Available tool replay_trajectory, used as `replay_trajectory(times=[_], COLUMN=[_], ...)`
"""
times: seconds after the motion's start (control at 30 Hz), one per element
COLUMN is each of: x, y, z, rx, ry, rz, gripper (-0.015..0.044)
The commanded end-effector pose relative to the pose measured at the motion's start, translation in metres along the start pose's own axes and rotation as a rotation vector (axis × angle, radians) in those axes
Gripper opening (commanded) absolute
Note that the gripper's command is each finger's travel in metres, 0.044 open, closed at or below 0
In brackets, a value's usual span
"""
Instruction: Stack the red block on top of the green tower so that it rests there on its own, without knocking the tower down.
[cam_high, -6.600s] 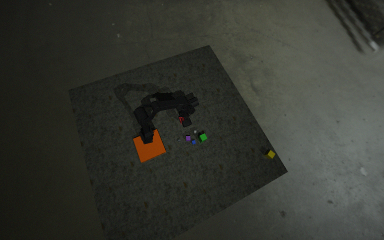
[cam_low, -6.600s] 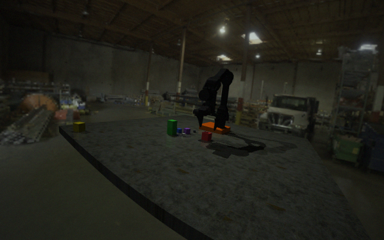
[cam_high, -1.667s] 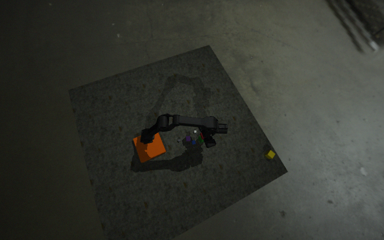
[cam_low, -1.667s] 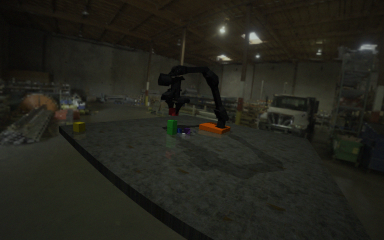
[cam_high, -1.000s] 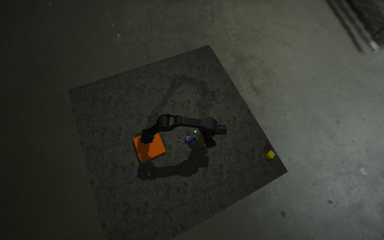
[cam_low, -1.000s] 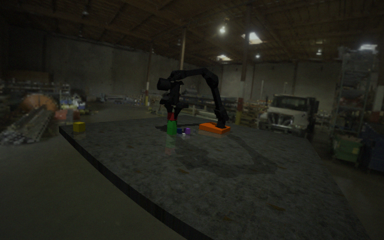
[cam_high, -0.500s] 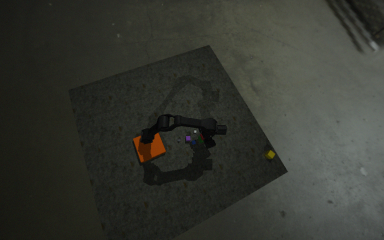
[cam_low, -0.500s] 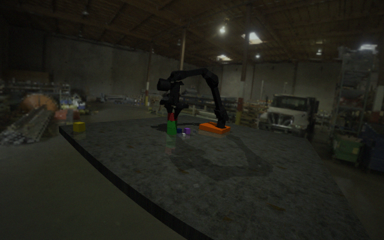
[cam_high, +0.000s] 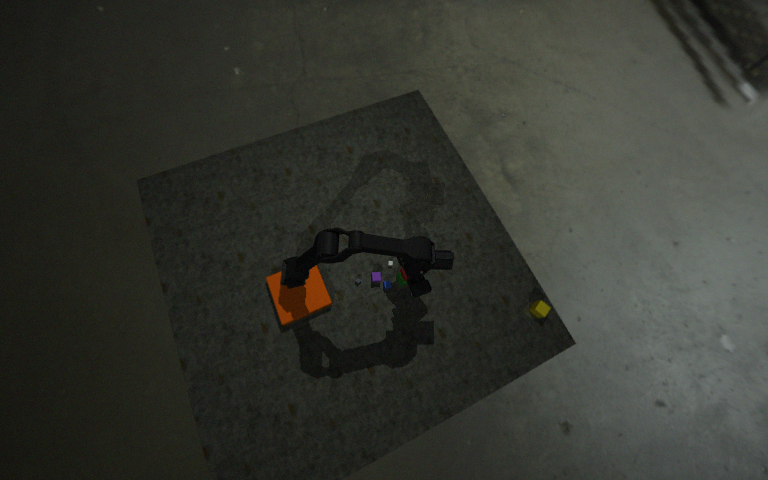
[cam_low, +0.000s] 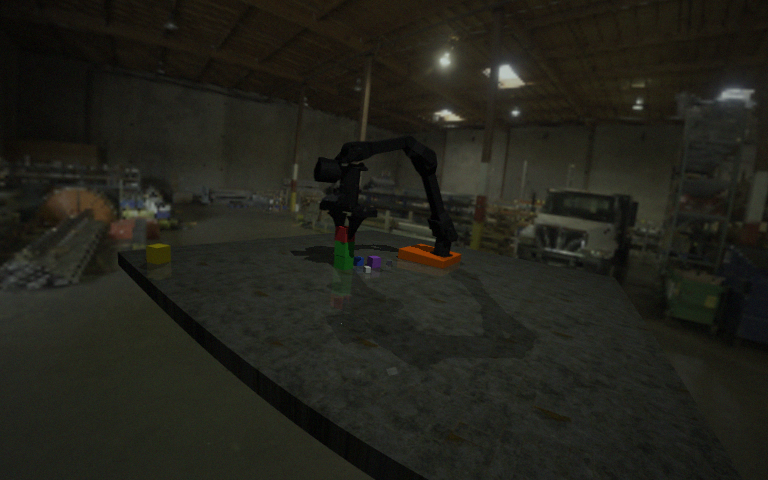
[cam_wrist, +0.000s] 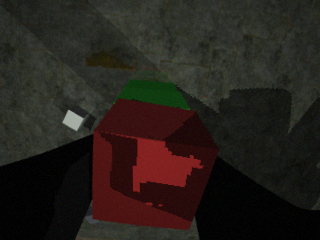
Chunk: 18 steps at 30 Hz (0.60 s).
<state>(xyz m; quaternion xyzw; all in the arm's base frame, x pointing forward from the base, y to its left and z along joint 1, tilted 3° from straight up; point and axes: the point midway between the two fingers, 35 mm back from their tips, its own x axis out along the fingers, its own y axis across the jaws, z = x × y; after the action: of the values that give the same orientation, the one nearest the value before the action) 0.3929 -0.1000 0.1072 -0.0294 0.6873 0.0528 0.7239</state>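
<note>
I see my jaws (cam_low: 343, 229) closed on the red block (cam_low: 340, 233), which sits directly on top of the green tower (cam_low: 342, 254) on the bench (cam_low: 453, 367).
</note>
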Motion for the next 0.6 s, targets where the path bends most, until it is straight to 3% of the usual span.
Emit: replay_trajectory(times=[0.0, 0.23, 0.57], x=[0.0018, -0.0070, -0.0007], y=[0.0010, 0.0008, 0.0005], z=[-0.0006, -0.0003, -0.0015], rx=[-0.004, -0.004, 0.001], ry=[0.002, 0.002, 0.007], rz=[0.006, 0.006, 0.003], gripper=[0.0000, 0.0000, 0.0263])
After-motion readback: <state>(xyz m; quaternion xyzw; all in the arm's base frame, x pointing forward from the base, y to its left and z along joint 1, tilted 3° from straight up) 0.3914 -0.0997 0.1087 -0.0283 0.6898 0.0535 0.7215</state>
